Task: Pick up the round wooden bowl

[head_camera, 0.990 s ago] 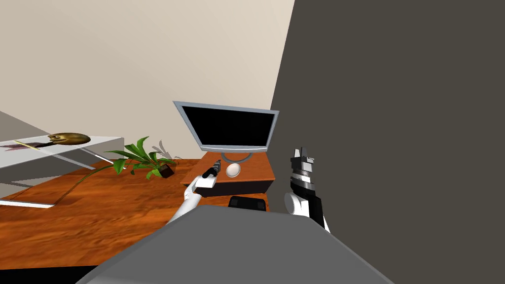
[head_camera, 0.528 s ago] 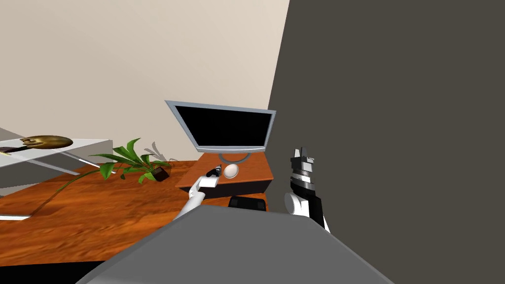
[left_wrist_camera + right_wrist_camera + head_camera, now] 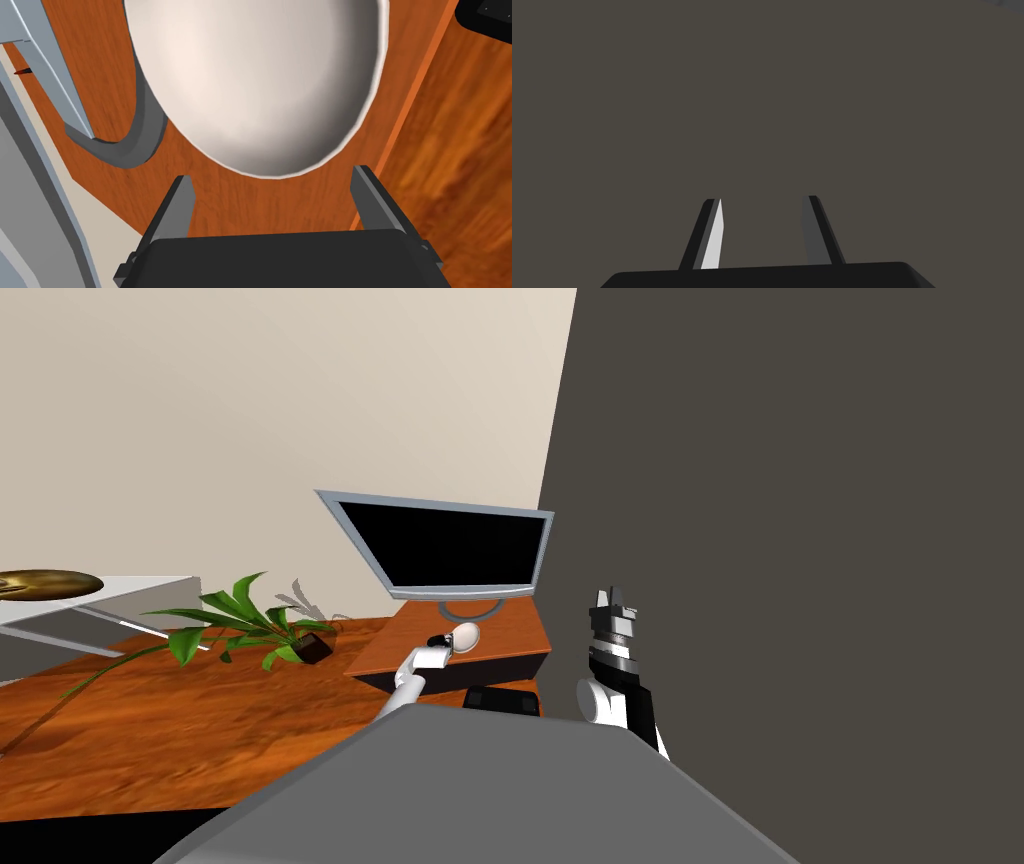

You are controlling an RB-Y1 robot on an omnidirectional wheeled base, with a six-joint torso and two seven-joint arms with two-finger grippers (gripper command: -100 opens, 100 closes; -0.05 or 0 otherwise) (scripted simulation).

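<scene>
- Now the left pincer [image 3: 271, 176] hovers wide open just short of the bowl [image 3: 255, 85], gripping nothing.
- The bowl is pale and round. It sits on the wooden table [image 3: 512, 640], just beside the monitor's grey foot [image 3: 142, 135].
- The bowl looks wider than the gap between the fingers, so a pinch on the near rim seems the likely aim.
- The right pincer [image 3: 761, 198] is held aside facing a dark grey wall, fingers apart and empty, probably to keep clear of the reach.

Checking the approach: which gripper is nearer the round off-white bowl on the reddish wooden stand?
Left. The left gripper is open, fingertips at the near rim of the round off-white bowl. The right gripper is raised off to the bowl's right, by the dark grey wall.
</scene>
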